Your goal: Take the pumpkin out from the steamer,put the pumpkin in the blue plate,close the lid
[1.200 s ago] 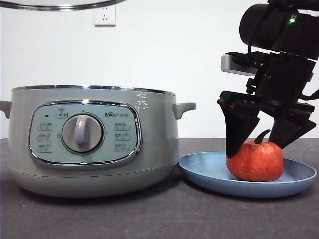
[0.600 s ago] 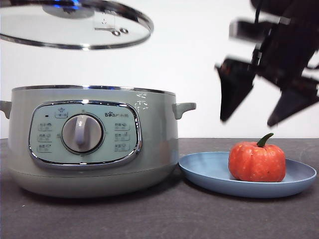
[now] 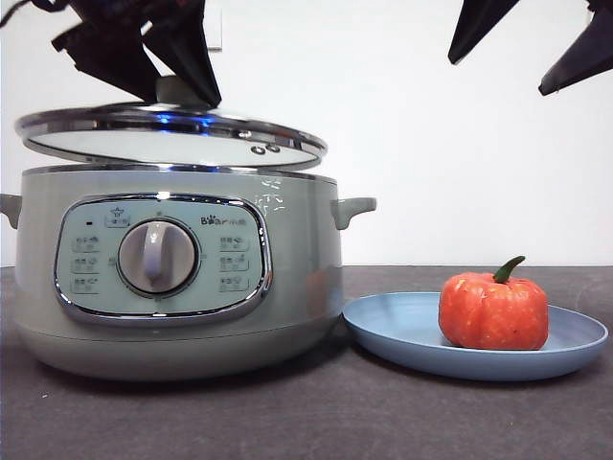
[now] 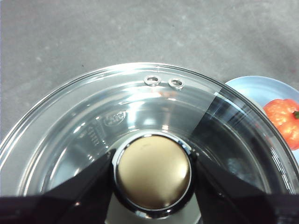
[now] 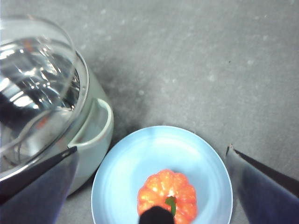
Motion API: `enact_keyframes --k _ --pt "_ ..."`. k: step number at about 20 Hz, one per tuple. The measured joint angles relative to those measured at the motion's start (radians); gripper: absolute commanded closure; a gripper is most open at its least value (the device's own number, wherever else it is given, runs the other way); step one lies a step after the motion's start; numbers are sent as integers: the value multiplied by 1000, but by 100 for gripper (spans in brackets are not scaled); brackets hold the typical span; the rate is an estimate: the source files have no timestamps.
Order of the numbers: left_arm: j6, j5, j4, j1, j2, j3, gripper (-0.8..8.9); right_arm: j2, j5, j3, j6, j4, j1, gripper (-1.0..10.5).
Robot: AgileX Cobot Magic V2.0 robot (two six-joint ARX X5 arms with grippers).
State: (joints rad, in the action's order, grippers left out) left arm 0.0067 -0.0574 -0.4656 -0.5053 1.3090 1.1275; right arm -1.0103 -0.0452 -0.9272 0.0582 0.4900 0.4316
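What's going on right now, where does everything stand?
Left tool shut on lid knob, lid just above steamer, not seated. Right tool open, high over pumpkin on plate. Nothing in the way.

I read "Bear" on the steamer, on its control panel just right of the dial. The tiny button icons around it are too small to read, and the oval stamp on the lid under my fingers may be a logo.
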Motion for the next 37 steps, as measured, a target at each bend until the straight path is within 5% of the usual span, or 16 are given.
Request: enact_keyframes --k 22,30,37 --pt "20 -21 -35 0 53 0 805 3 1 0 10 12 0 349" --pt "19 -22 -34 0 53 0 350 3 1 0 10 17 0 349" --pt "3 -17 -12 0 53 4 346 3 1 0 10 18 0 349"
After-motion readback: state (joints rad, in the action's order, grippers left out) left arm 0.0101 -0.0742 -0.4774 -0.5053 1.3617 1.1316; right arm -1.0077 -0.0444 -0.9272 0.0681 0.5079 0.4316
